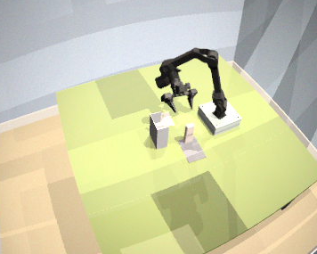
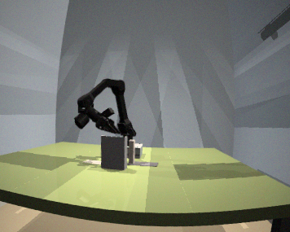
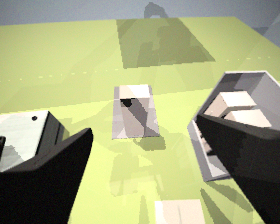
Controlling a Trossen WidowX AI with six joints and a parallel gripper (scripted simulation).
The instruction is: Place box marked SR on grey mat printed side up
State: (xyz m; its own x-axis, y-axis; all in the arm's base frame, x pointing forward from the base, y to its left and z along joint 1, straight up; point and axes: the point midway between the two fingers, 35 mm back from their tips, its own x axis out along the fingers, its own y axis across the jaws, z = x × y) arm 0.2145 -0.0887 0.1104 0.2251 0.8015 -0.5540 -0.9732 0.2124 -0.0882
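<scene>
The box (image 1: 189, 134) (image 2: 131, 151) (image 3: 135, 117) should be light and fairly stiff, likely card, with smooth faces that could slip under a loose pinch and edges that could crush under a hard one. I would take it by two opposite side faces, high up and square across, leaving the printed side free to end up on top.

It stands on end at the mat (image 1: 195, 154) (image 2: 149, 164) (image 3: 118, 125), beside the bin (image 1: 158, 136) (image 2: 113, 152) (image 3: 250, 79) and apart from it. Its long axis runs upright from the tabletop (image 1: 123, 161) (image 2: 173, 196) (image 3: 50, 65), so it has yet to be laid flat. I cannot read a code on it, nor tell which way the printed side faces; that it is the SR one is my guess, and the direction of the tip depends on it. Being tall and narrow, it could topple at a nudge.

The tool (image 1: 183, 110) (image 2: 117, 132) (image 3: 144, 125) is released, fingers wide apart with nothing between them, above the tabletop. Two other boxes (image 3: 237, 100) are in the bin.
</scene>
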